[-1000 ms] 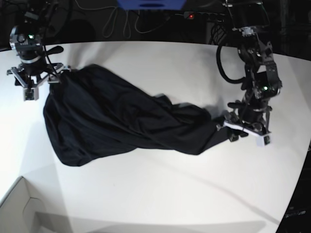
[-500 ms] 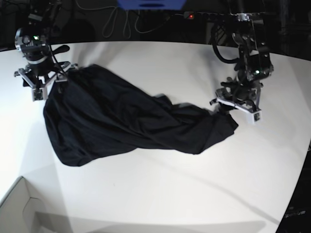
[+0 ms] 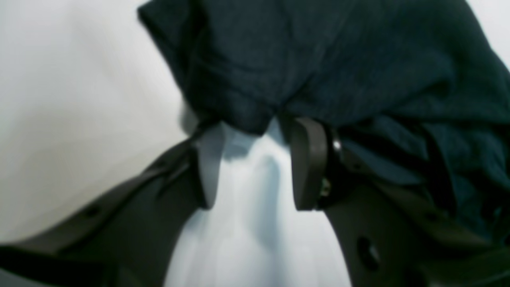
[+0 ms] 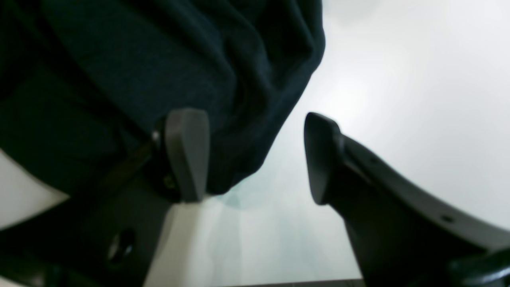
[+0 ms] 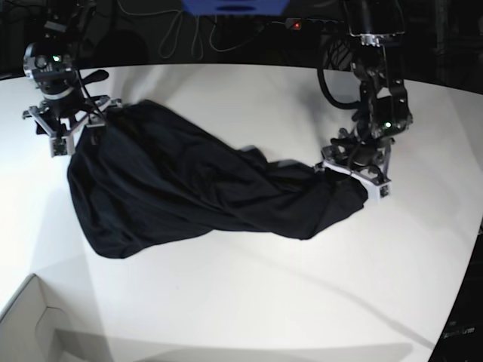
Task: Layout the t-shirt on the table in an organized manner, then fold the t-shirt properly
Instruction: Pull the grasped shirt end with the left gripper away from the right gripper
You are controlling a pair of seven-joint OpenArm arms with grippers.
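The t-shirt (image 5: 204,192), a plain black garment, lies crumpled and twisted in a long diagonal heap on the white table (image 5: 249,302), running from the far left of the base view toward the right, not yet spread flat. The right gripper (image 5: 66,130) stands over the far-left end of the cloth; in its wrist view its jaws are wide apart, one finger (image 4: 187,153) lying against a fold of fabric and the other over bare table, nothing pinched between them. The left gripper (image 5: 353,170) sits at the right end of the heap; its jaws stand partly open with bare table showing in the gap, a lobe of cloth (image 3: 247,115) lying just at the fingertips, and no grip evident. The fabric appears soft, light and limp, with no stiffness of its own: it should drape, bunch and drag across the glossy surface, and a thick pinch may gather several layers at once. Judged best holds are a single hem edge or corner at each end, so that the two arms can draw the shirt taut. No print, brand, label or legible writing is visible on any surface.
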